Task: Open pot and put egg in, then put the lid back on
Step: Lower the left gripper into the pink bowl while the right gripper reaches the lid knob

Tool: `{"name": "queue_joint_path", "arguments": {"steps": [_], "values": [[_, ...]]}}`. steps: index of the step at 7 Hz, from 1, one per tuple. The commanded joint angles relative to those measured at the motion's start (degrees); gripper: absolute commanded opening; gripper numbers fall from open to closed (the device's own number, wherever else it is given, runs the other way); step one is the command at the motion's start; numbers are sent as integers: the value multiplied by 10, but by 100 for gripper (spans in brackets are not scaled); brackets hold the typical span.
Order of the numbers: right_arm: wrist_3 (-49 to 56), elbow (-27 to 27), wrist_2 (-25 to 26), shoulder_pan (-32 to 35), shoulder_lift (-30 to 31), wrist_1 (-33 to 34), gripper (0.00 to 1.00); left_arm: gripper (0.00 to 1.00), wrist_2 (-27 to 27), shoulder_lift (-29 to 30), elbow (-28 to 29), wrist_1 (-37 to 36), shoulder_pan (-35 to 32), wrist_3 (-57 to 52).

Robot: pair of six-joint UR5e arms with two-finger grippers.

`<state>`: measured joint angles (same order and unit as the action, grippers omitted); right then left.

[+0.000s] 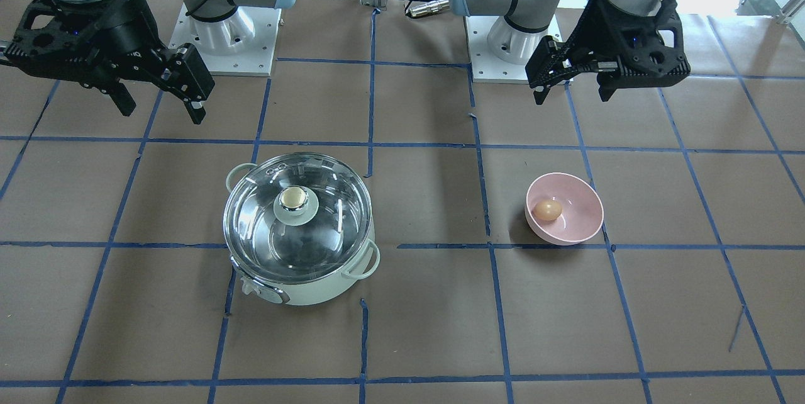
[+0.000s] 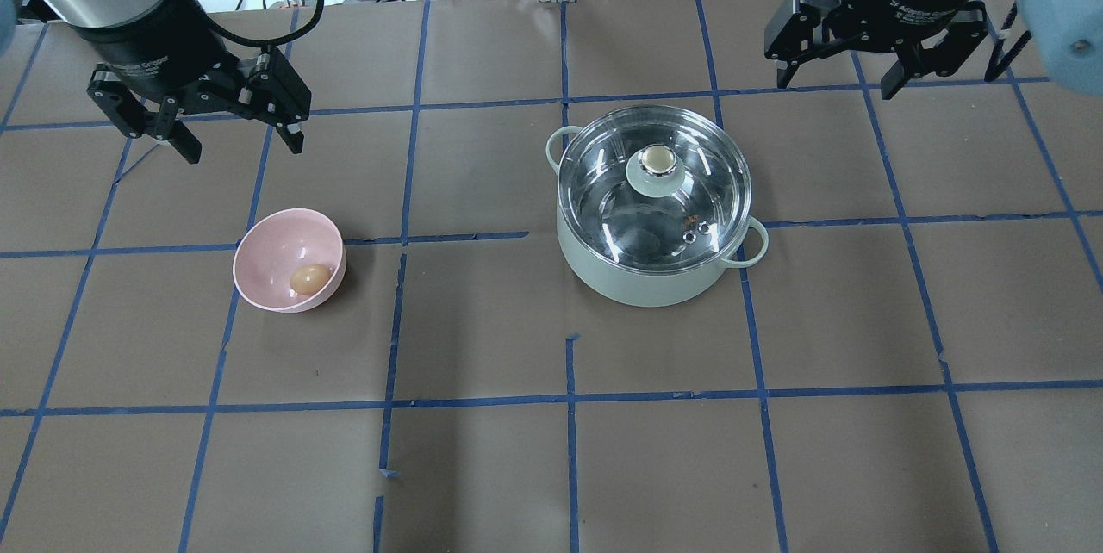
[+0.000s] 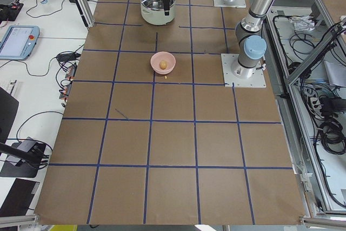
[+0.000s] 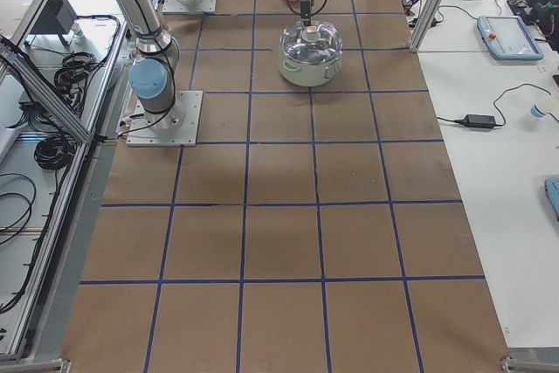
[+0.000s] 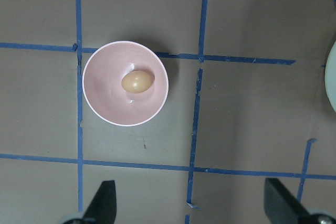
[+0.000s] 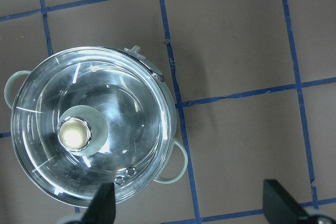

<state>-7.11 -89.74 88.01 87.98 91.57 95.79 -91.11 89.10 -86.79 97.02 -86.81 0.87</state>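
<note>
I have the clear glass dome lid (image 2: pixel 655 191) sitting closed on the pale mint-green electric pot (image 2: pixel 642 282). Its shiny knob (image 2: pixel 660 159) lies below and inboard of my right gripper (image 2: pixel 834 86), the nearer one, jaws spread and empty. The small brown egg (image 2: pixel 310 278) lies in the pink bowl (image 2: pixel 263 256) near the left gripper (image 2: pixel 243 146), likewise spread and empty.

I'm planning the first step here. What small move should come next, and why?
Probably bring the right gripper over and down onto the knob of the lid. The lid sits closed on the pot, the egg waits in the pink bowl, and this gripper hangs open, empty and nearer the pot.
</note>
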Motion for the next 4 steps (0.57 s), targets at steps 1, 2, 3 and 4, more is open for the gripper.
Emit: {"name": "queue_joint_path", "arguments": {"steps": [1,2,3,4], "values": [[1,-1,1,1,1,-9,100,100,0,-2,-4,-1,0,-3],[4,-2,1,1,0,-10,100,100,0,-4,-8,-1,0,-3],[3,-2,-4,1,0,-9,100,100,0,-5,-10,-2,0,-3],[-4,-5,-7,2,-3,-7,100,100,-5,-5,-12,-3,1,-6]]}}
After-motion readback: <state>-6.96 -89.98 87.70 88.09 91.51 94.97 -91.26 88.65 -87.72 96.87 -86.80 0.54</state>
